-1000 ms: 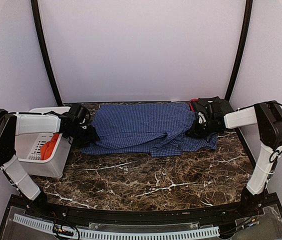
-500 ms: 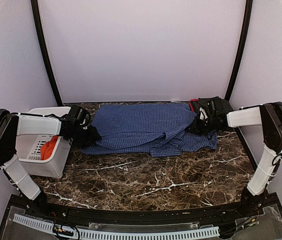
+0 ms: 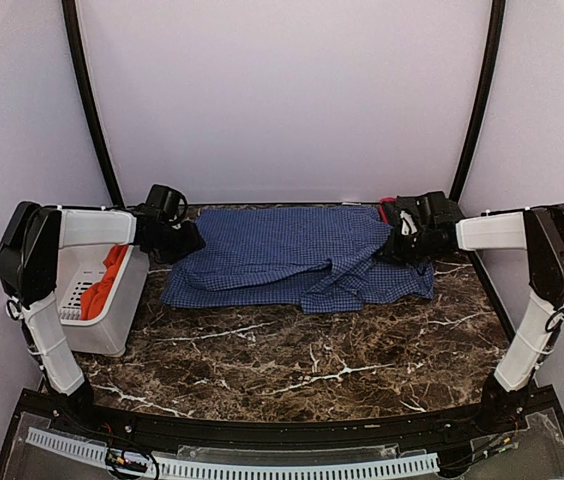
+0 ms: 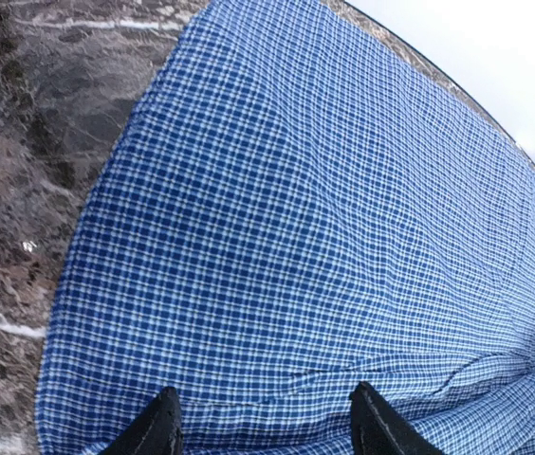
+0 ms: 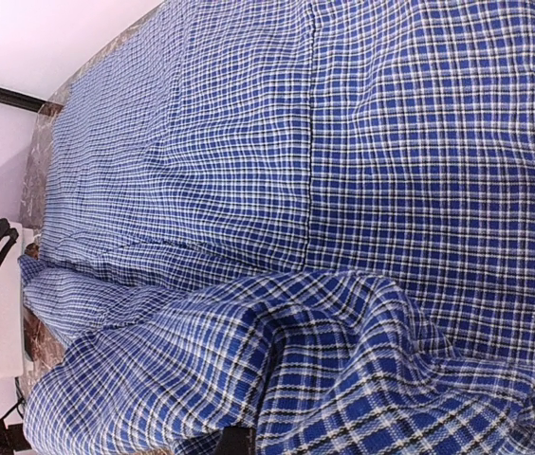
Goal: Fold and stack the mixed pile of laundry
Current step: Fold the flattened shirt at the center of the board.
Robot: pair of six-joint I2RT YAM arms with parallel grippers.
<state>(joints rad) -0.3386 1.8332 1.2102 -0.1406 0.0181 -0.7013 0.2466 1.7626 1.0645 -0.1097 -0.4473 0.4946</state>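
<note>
while the plain orange-red cloth shirt (image 3: 102, 285) is lying bunched inside the white slotted plastic basket (image 3: 102, 338) at the far left, the left gripper (image 3: 188, 243) is drawing away from the near-left corner of the blue-and-white small-checked collared shirt (image 3: 282, 255), where it was sitting a second ago, and is now hovering at the cloth's far-left edge. its fingers (image 4: 161, 427) are standing spread with nothing between them, so that corner is lying released and flat on the dark veined marble tabletop (image 3: 312, 370). this is suggesting that the left side is being smoothed rather than folded. the checked shirt is lying spread across the back half of the table, not yet folded, with a rumpled sleeve along its near edge. at the shirt's right end, the right gripper (image 3: 402, 242) is resting with its jaws pressed together, apparently pinching a raised ridge of checked cloth, though the contact itself is hiding at the bottom of the wrist view. open room is lying across the wide bare front of the tabletop. the basket is crowding the left edge, the back wall is running just beyond the cloth, and the table's right edge is sitting near the shirt's right end.
</note>
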